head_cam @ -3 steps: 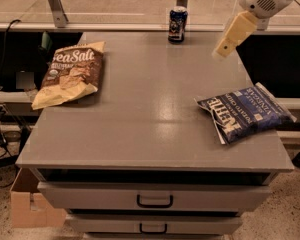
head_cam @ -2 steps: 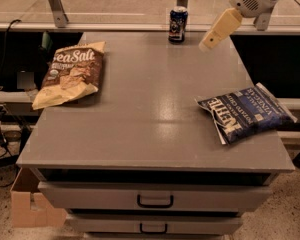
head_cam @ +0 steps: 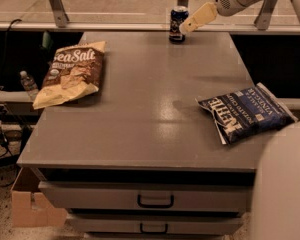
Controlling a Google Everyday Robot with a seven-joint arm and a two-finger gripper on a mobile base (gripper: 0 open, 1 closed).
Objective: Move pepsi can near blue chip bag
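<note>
Pepsi can stands upright at upper centre, on the worktop's far edge, well apart from the blue chip bag at right. Claw sits against the can's right side, presumably lined up for a grasp; its spread cannot be told.

One view, probably head-high, looks down at table; jaws upper right.

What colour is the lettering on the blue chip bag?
White on the navy blue chip bag, camera view. The tool is beside the pepsi can.
</note>
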